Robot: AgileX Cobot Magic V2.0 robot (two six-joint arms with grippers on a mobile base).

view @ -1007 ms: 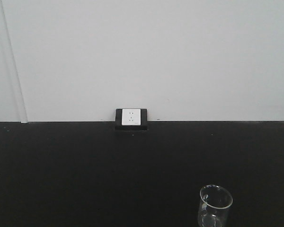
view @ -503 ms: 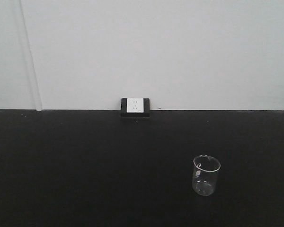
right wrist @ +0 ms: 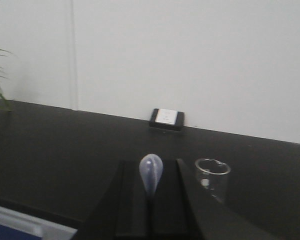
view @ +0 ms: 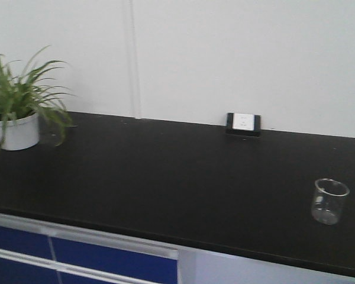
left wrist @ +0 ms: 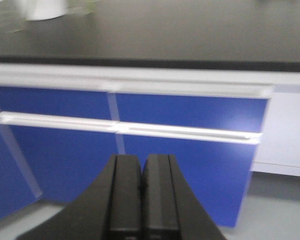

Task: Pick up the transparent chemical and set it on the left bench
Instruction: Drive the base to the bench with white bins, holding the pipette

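Biggest thing in front of me is the plain white wall [view: 225, 53], and under it a long black counter [view: 165, 171] with blue cabinet fronts [left wrist: 190, 110] and pale handle rails below the edge. On the far left of the counter sits a spiky green plant [view: 18, 89] in a white pot [view: 15, 133]. The left gripper [left wrist: 141, 159] hangs low in front of those cabinets, its two black fingers pressed flat together with nothing between them. The right gripper [right wrist: 152, 161] is up at counter height facing the wall, its jaws set a bit apart around the transparent chemical [right wrist: 151, 182]. Honestly, all I can really see of it is the pale whitish stirrer tip [right wrist: 151, 170] poking up between the fingers; the glass itself gets lost against the dark, so I'd say it's pinched there rather than swear to it. Just to the right of that gripper, standing upright on the counter by itself, is an empty clear beaker [view: 329, 201], with no stick in it. Smallest of all is a white wall socket [view: 244, 121] in a black frame, sitting where the counter meets the wall.
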